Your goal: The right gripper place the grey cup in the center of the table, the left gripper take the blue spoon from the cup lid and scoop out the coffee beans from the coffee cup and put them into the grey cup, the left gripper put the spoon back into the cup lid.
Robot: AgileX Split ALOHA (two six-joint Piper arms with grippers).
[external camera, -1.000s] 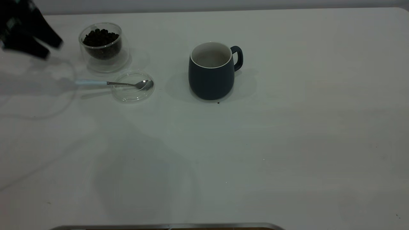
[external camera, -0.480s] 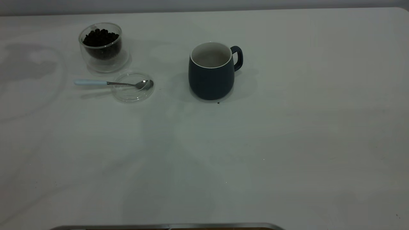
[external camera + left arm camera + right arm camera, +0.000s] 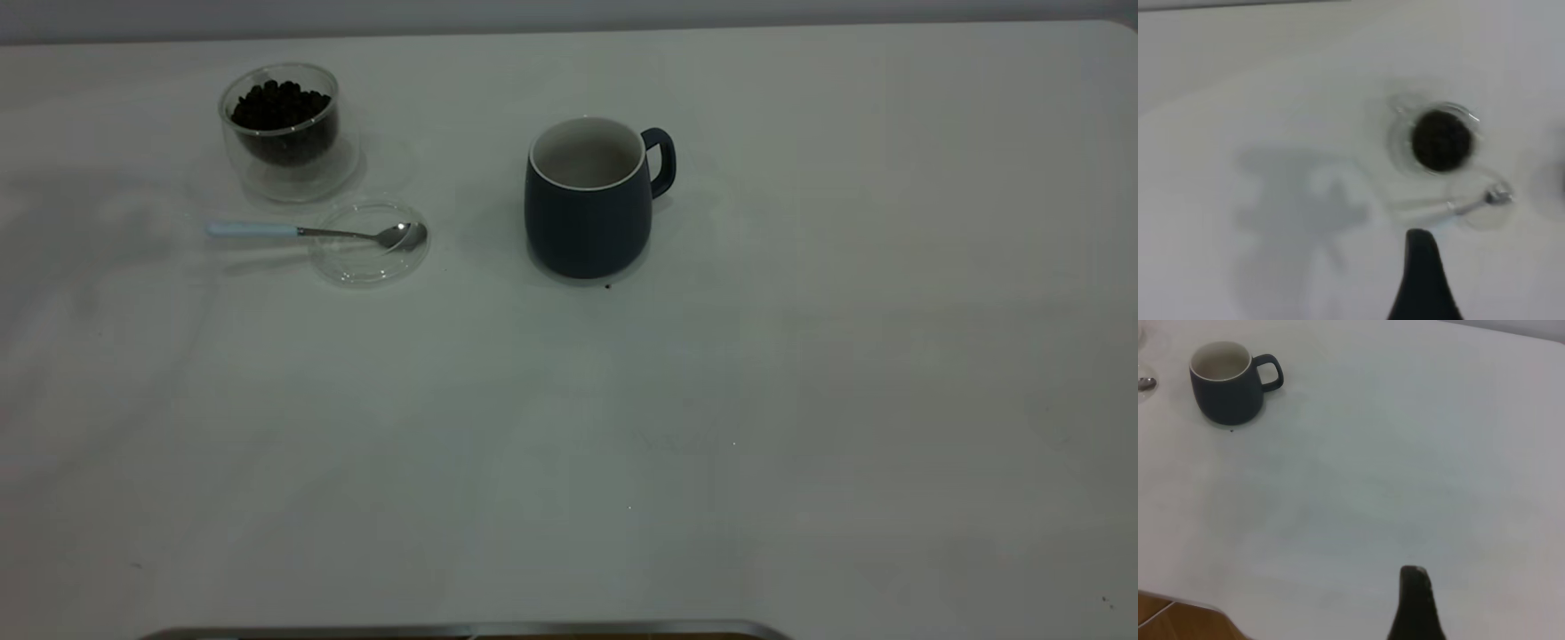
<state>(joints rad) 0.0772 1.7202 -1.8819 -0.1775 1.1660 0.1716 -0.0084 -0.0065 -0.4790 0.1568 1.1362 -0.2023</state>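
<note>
Far left of the table (image 3: 800, 373), toward the back: the coffee cup (image 3: 283, 133), clear glass, upright, the coffee beans (image 3: 281, 105) heaped inside to near the rim.

Just in front of it: the cup lid (image 3: 372, 258), flat on the tabletop, close to the glass but apart from it. The blue spoon (image 3: 311, 232) lies across the lid, metal bowl resting inside the rim on the right side, pale handle sticking out left over the lid's edge, clear of the tabletop.

Centre, toward the back: the grey cup (image 3: 587, 200), upright, handle pointing right, nothing visible inside. A tiny dark speck on the table at its front foot.

Neither arm shows from outside the rig. The left gripper (image 3: 1423, 280) hangs over the bean cup and spoon, holding nothing; one dark finger shows, so whether its jaws are parted I cannot tell. The right gripper (image 3: 1415, 603) hangs well off from the mug, over bare table; same doubt about its jaws.
</note>
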